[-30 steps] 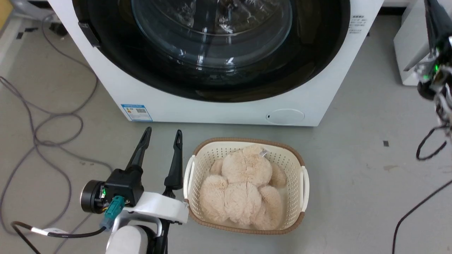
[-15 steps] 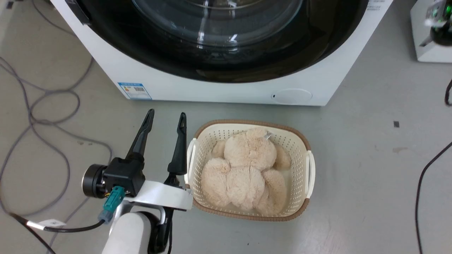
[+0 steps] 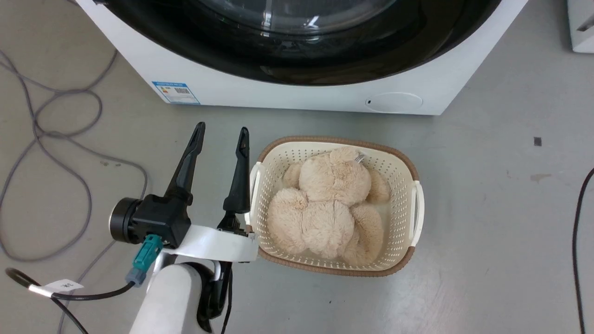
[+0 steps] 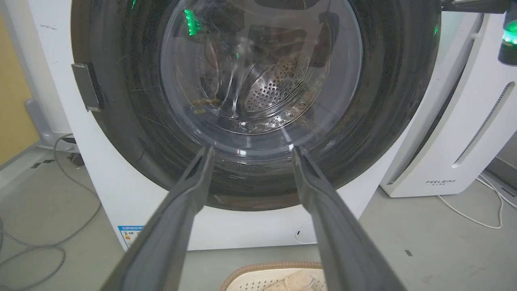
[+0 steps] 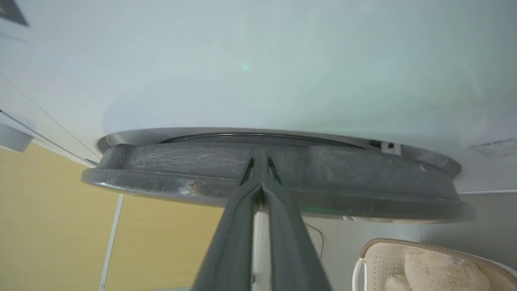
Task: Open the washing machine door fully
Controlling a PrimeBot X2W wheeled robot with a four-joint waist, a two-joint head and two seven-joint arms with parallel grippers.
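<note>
Far left, grey cables (image 3: 100, 107) loop over the floor (image 3: 487, 208). Just right of them the left end effector (image 3: 222, 127) hovers above the floor with its two fingers spread wide and nothing between them, pointing at the washing machine (image 3: 278, 97). The machine stands at the far side, with a blue label (image 3: 175, 93) at its lower left corner and a round cap (image 3: 393, 102) at its lower right. The washing machine door (image 3: 301, 69) covers most of its front, lying close against it; the steel drum shows through the glass. Near the machine, just right of the left end effector, a cream basket (image 3: 334, 139) holds a beige plush toy (image 3: 325, 204). The right end effector (image 5: 261, 161) is pinched narrow, fingers together, tips at the door's rim and gripping nothing visible. Farthest right stands a white FEELBIRD appliance (image 4: 464, 133).
</note>
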